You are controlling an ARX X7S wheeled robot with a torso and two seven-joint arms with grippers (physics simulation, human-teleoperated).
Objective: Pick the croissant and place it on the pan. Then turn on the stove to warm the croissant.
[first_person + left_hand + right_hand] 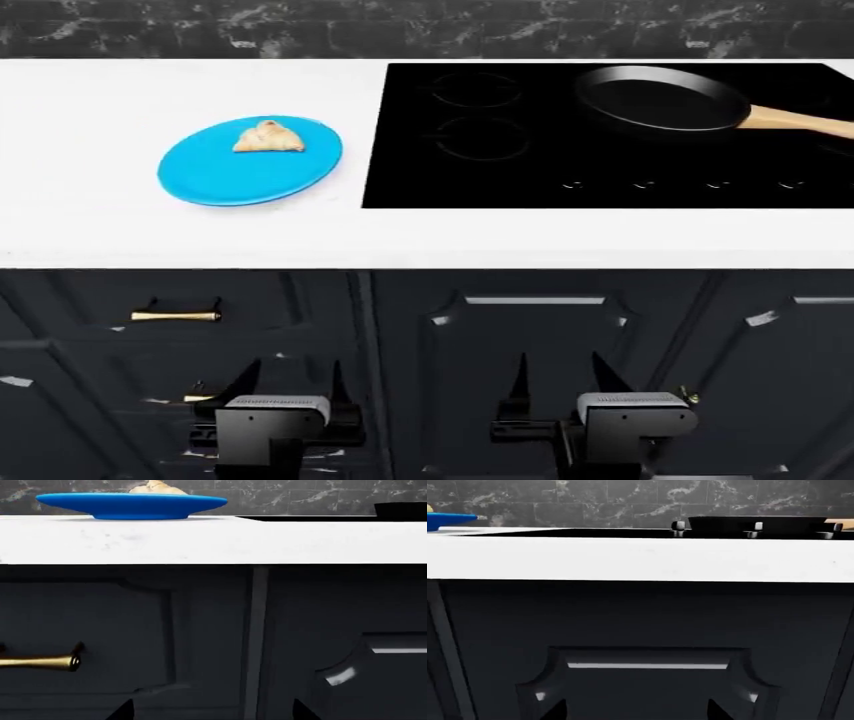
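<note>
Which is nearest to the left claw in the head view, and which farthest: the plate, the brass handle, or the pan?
From the left claw:
1. Brass handle, on the cabinet front just above the claw and to the left.
2. Plate, on the counter, holding the croissant.
3. Pan, far on the stove, to the right.

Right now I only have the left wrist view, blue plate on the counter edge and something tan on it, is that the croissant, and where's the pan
Observer: Yes. The croissant lies on the blue plate.
Operator: And the pan?
Observer: The pan sits on the stove, at the far right burner, handle pointing right.
Operator: Are both grippers ready?
Observer: The left gripper and right gripper hang open below the counter edge, holding nothing.
</note>
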